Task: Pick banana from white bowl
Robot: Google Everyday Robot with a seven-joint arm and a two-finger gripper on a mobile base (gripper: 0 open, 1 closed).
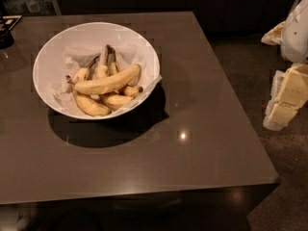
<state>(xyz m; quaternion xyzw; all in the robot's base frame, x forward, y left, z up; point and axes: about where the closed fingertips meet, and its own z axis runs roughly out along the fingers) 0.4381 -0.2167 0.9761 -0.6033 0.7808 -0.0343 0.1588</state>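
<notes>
The banana (108, 82) lies on top of the pile in the white bowl (44, 52), running crosswise from lower left to upper right, with its dark tip at the left end. Shorter speckled bananas (91, 106) lie beneath and behind it, their stems pointing toward the far rim, and crumpled paper (72, 57) lines the bowl. The bowl sits on the left part of the dark bench (202, 153).

The gripper (286, 97) hangs well apart, off the bench's right edge, and its jaws stand wide open.

The step in hand is the approach. It would go best coming over the rim from above with the jaws across the banana's mid-length. That part looks raised and free of its neighbours, though the contact underneath is hidden.
</notes>
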